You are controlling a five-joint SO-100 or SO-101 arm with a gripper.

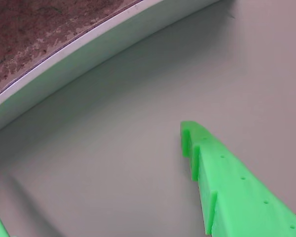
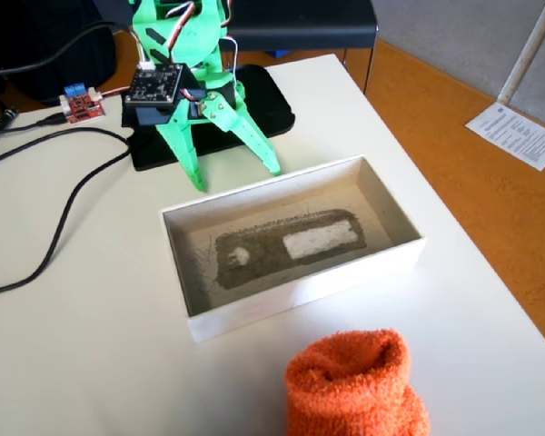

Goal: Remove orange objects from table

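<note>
The orange fuzzy bundle [image 2: 354, 386] stands on the cream-white table [image 2: 91, 363] at the near edge in the fixed view, hollow top up, in front of the white box. My green gripper [image 2: 237, 179] is open and empty. It hangs at the far side of the box, well away from the bundle. In the wrist view the gripper [image 1: 89, 163] shows one toothed finger [image 1: 227, 182] at the right and a sliver of the other at the bottom left, over bare table [image 1: 138, 123]. The bundle is out of the wrist view.
A shallow white box [image 2: 300, 295] with a grey insert lies between the gripper and the bundle. A red circuit board [image 2: 82, 104] and black cables [image 2: 54, 245] are at the left, and the arm's black base plate [image 2: 268, 100] is at the far side of the table, behind the box. The table's right edge drops to orange-brown floor [image 2: 472, 209].
</note>
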